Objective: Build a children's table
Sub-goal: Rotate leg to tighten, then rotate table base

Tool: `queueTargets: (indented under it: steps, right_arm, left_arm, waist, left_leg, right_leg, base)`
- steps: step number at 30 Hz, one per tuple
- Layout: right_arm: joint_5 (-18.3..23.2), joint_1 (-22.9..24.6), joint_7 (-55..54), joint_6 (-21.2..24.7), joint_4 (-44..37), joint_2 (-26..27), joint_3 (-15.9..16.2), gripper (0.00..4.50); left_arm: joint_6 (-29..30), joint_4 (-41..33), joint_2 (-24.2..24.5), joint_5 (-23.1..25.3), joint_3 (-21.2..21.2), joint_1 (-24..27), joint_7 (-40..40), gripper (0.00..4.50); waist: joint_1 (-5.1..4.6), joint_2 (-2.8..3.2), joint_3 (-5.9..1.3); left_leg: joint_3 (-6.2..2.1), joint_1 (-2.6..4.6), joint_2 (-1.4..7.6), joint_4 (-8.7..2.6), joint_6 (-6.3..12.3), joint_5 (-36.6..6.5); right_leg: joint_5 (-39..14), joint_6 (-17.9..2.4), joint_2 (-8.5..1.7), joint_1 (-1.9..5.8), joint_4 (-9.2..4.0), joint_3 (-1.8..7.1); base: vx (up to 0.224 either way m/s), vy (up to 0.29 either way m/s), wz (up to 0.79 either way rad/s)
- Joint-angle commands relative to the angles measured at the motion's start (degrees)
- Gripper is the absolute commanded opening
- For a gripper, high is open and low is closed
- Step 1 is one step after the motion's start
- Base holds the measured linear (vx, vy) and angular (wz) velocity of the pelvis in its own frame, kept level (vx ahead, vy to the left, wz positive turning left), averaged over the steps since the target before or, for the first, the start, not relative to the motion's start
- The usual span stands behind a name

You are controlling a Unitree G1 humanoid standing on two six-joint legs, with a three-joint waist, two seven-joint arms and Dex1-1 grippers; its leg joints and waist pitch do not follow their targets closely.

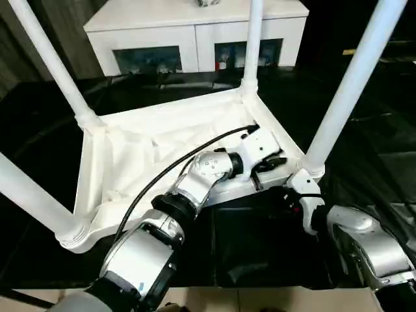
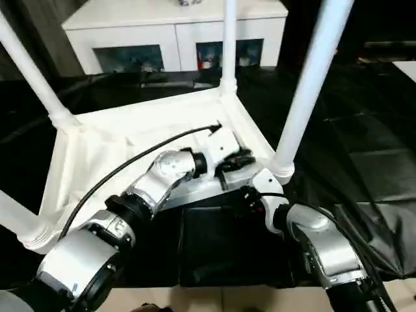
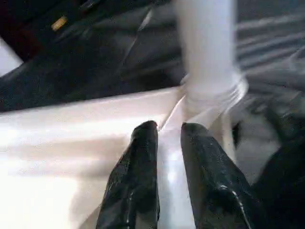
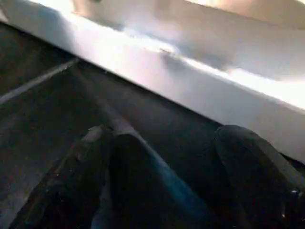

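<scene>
Upside down, the tabletop [image 1: 130, 162] carries four legs; the left gripper [image 3: 167, 131] straddles a thin rib at its near right corner, while the right gripper [image 4: 171, 157] hangs spread beside the near edge.

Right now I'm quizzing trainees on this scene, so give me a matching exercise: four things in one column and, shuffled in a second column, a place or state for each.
Things:
1. tabletop
2. legs
3. left gripper
4. cabinet

Places or states:
A. standing up from the corner sockets
B. behind the table, glass doors facing the robot
C. upside down on the black surface
D. fingers astride the tabletop's near rim, beside a corner socket

Pairs: 1-C, 2-A, 3-D, 4-B
</scene>
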Motion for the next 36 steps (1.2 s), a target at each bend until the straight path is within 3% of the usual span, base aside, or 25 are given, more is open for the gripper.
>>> queueTargets:
  steps: [1,2,3,5,6,7,9,10,11,12,13,14,16,17,18,21,22,24,26,32,36]
  right_arm:
    - [1.15,-0.48,2.11,-0.16,-1.63,-1.09,-0.05,3.77]
    - [1.38,-0.49,2.53,-0.23,-1.88,-1.29,-0.17,3.77]
    - [2.10,-0.74,4.00,-0.55,-2.80,-1.71,-0.36,3.77]
    - [3.05,-1.46,5.94,-0.91,-3.86,-1.81,-0.40,3.77]
    - [4.07,-2.61,7.37,-0.91,-4.72,-1.52,-0.43,3.77]
    - [4.22,-2.92,7.60,-0.88,-4.79,-1.45,-0.40,3.77]
    - [6.09,-6.32,9.81,-0.91,-4.60,-0.50,-0.58,3.77]
    - [7.72,-8.94,10.34,0.11,-3.77,0.56,-1.34,3.77]
    - [7.86,-10.11,10.44,0.05,-3.20,0.93,-1.42,4.04]
    - [7.81,-12.16,11.29,-0.12,-2.27,1.26,-1.00,4.04]
    - [7.71,-13.17,11.82,-0.40,-1.71,1.38,-0.73,4.10]
    - [7.43,-14.28,12.34,-0.94,-0.93,1.49,-0.39,4.13]
    - [5.94,-17.10,12.79,-2.94,1.82,1.99,0.35,4.40]
    - [5.94,-17.10,12.79,-2.94,1.82,1.99,0.35,4.49]
    - [4.95,-18.79,13.56,-4.12,3.98,2.18,1.02,4.49]
    - [-0.20,-24.44,17.02,-9.70,13.49,2.32,5.35,4.49]
    - [-1.61,-26.36,19.60,-10.93,17.07,2.23,7.24,4.49]
    - [-3.26,-29.33,23.44,-12.56,22.73,2.31,9.48,4.49]
    - [-4.31,-30.82,26.10,-13.95,25.72,2.36,10.88,4.49]
    - [-6.44,-32.38,28.18,-17.73,30.49,3.09,13.03,4.49]
    - [-11.85,-35.30,25.64,-26.56,39.91,5.28,15.62,4.10]
  left_arm:
    - [-0.12,0.20,1.06,0.51,1.39,-1.07,0.67,1.39]
    - [-0.11,0.18,1.29,0.41,1.58,-1.10,0.71,1.49]
    - [0.16,-0.42,2.22,-0.41,2.38,-0.85,-0.08,1.64]
    - [0.67,-1.68,3.83,-1.41,3.29,-0.09,-1.27,1.75]
    - [1.36,-3.66,5.91,-2.32,4.13,1.20,-2.81,1.75]
    - [1.50,-4.14,6.39,-2.55,4.33,1.53,-3.11,1.81]
    - [3.71,-9.86,11.36,-5.11,6.48,5.26,-6.53,2.02]
    - [5.74,-15.37,14.82,-7.04,7.85,8.47,-9.79,2.12]
    - [7.39,-17.97,16.06,-7.99,8.55,9.89,-10.96,2.19]
    - [10.98,-23.51,18.65,-9.57,9.33,12.92,-13.67,2.19]
    - [12.81,-26.34,19.97,-10.28,9.55,14.46,-15.16,2.19]
    - [14.83,-29.33,21.38,-10.97,9.66,16.10,-16.81,2.19]
    - [19.23,-35.41,24.65,-12.10,9.52,19.49,-20.41,2.19]
    - [19.23,-35.41,24.65,-12.10,9.52,19.49,-20.41,2.19]
    - [21.72,-38.87,26.60,-12.70,9.00,21.35,-22.20,2.19]
    - [30.83,-50.76,31.54,-16.21,7.90,26.61,-25.02,2.19]
    - [35.09,-56.19,33.10,-18.28,7.46,28.62,-25.79,2.19]
    - [40.52,-63.54,34.39,-20.67,7.02,31.24,-26.11,2.19]
    - [42.79,-66.66,34.25,-20.85,7.07,32.33,-25.50,2.19]
    - [46.04,-70.62,33.56,-20.03,6.96,34.09,-23.73,2.19]
    - [51.42,-75.98,33.48,-21.15,5.97,36.18,-19.51,2.19]
  waist:
    - [0.23,-2.60,-4.29]
    - [0.21,-2.57,-4.25]
    - [0.20,-3.00,-4.25]
    - [0.37,-2.81,-4.27]
    - [0.39,-3.79,-4.31]
    - [0.40,-3.34,-4.23]
    - [0.01,-3.12,-4.28]
    - [-0.24,-4.02,-4.20]
    - [-0.50,-3.44,-4.20]
    - [-0.74,-3.66,-4.09]
    - [-0.53,-3.04,-4.17]
    - [-0.65,-3.16,-3.97]
    - [-0.09,-2.82,-3.97]
    - [0.06,-2.83,-3.86]
    - [0.69,-2.78,-3.94]
    - [0.95,-2.88,-3.56]
    - [0.95,-2.90,-3.58]
    - [1.03,-2.91,-3.39]
    - [1.23,-3.51,-3.29]
    - [1.10,-3.87,-3.20]
    - [0.52,-3.82,-3.24]
  left_leg:
    - [-0.96,1.16,2.04,-3.47,8.32,-10.39]
    - [-0.99,1.15,2.08,-3.53,8.25,-10.61]
    - [-0.94,1.13,2.09,-3.50,8.30,-10.75]
    - [-1.00,1.10,2.13,-3.51,8.36,-10.51]
    - [-0.96,1.05,2.18,-3.51,8.65,-10.16]
    - [-1.15,0.72,2.20,-3.62,8.77,-9.66]
    - [-1.16,0.86,2.30,-3.61,8.57,-9.51]
    - [-1.11,0.61,2.28,-3.68,8.66,-9.44]
    - [-1.24,0.68,2.36,-3.77,8.40,-9.32]
    - [-0.95,1.23,2.47,-3.80,7.52,-10.72]
    - [-1.12,1.76,2.97,-3.94,6.04,-11.07]
    - [-0.83,1.72,2.86,-4.05,5.63,-11.22]
    - [-0.74,2.32,3.10,-4.26,2.90,-12.78]
    - [-0.56,2.37,3.01,-4.34,2.51,-13.04]
    - [-0.39,3.11,3.09,-4.26,1.26,-14.21]
    - [-0.45,2.38,2.86,-4.75,-0.58,-15.92]
    - [-0.36,2.64,2.88,-4.70,-1.41,-17.67]
    - [-0.32,2.63,2.80,-4.65,-1.79,-19.19]
    - [-0.18,2.54,2.71,-4.47,-1.24,-18.61]
    - [-0.47,2.03,2.55,-4.48,-0.70,-17.46]
    - [-0.49,2.07,2.48,-4.37,-0.95,-18.31]
  right_leg:
    - [-11.68,-12.52,-1.61,3.03,-3.56,0.75]
    - [-11.83,-12.54,-1.62,3.05,-3.55,0.76]
    - [-11.70,-12.59,-1.61,3.08,-3.55,0.76]
    - [-11.21,-12.71,-1.67,3.09,-3.38,0.79]
    - [-10.63,-12.80,-1.70,3.16,-3.23,0.76]
    - [-10.55,-13.05,-1.90,3.30,-2.90,0.71]
    - [-10.00,-13.85,-1.80,3.24,-2.69,0.64]
    - [-9.90,-13.89,-1.79,3.32,-2.63,0.59]
    - [-9.93,-14.44,-1.97,3.25,-2.30,0.65]
    - [-11.40,-14.46,-1.52,2.58,-2.55,0.70]
    - [-10.96,-15.28,-1.86,2.48,-2.12,0.85]
    - [-11.08,-15.02,-1.38,2.24,-2.36,0.84]
    - [-10.20,-15.20,-1.39,1.95,-2.01,0.90]
    - [-10.39,-14.90,-1.11,1.85,-2.17,0.92]
    - [-9.91,-14.96,-1.16,1.45,-2.04,1.01]
    - [-11.66,-14.11,-1.19,1.80,-1.92,1.15]
    - [-12.83,-14.14,-1.30,1.68,-1.83,1.23]
    - [-14.52,-14.13,-1.23,1.58,-1.92,1.31]
    - [-14.85,-13.93,-1.21,1.71,-2.17,1.56]
    - [-17.24,-12.48,-1.24,2.07,-2.33,1.57]
    - [-17.38,-13.18,-1.08,1.86,-2.37,1.45]
  base:
    - [0.000,0.000,0.00]
    - [0.000,0.000,0.00]
    - [0.000,0.000,0.00]
    - [0.000,0.000,0.00]
    - [0.000,0.000,0.00]
    - [0.000,0.000,0.00]
    - [0.000,0.000,0.00]
    - [0.000,0.000,0.00]
    - [0.000,0.000,0.00]
    - [0.000,0.000,0.00]
    - [0.000,0.000,0.00]
    - [0.000,0.000,0.00]
    - [0.000,0.000,0.00]
    - [0.000,0.000,0.00]
    - [0.000,0.000,0.00]
    - [0.000,0.000,0.00]
    - [0.000,0.000,0.00]
    - [0.000,0.000,0.00]
    - [0.000,0.000,0.00]
    - [0.000,0.000,0.00]
    - [0.000,0.000,0.00]
